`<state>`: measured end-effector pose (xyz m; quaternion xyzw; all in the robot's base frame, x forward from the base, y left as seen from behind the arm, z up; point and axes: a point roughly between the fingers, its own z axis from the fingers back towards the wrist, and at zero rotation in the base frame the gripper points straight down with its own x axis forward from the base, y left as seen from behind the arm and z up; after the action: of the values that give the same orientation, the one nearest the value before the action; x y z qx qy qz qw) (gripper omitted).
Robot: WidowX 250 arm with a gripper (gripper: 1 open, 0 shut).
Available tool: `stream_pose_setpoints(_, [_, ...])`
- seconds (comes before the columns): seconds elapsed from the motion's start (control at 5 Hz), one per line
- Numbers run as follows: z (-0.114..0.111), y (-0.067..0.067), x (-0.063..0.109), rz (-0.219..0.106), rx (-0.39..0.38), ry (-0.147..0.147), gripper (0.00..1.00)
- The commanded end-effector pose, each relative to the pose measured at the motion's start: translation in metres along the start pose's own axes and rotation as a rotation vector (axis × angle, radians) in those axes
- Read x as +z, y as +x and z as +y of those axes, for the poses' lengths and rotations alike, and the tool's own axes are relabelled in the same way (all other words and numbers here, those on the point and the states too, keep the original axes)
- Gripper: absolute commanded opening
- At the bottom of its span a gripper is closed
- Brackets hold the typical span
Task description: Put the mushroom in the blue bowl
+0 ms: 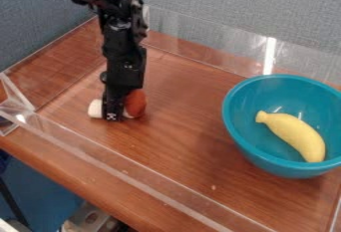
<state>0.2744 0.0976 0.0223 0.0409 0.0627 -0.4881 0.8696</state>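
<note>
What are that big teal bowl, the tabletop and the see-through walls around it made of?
The large round teal-blue bowl looks like smooth moulded plastic: even colour, soft sheen. The reddish-brown tabletop looks like polished wood or wood-look laminate, with visible grain and glossy reflections. The clear low walls are probably acrylic sheet, transparent with bright edges.

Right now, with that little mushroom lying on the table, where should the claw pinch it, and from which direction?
From straight above, probably across the middle where stem meets cap. The mushroom lies on its side, cream stem pointing left and red-brown cap right, so its narrow waist faces up. The gripper points straight down on it there, shut on it.
</note>
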Motion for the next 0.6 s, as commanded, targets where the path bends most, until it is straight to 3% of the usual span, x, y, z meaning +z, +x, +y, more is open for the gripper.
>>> stream_pose_setpoints(0.0, [0.003,0.005,0.01,-0.01,-0.007,0.02,0.0])
stream_pose_setpoints(0.2, [0.01,0.002,0.009,-0.015,0.009,0.012,0.0])
stream_pose_setpoints(0.4, [0.021,-0.012,0.04,0.019,0.042,0.031,0.0])
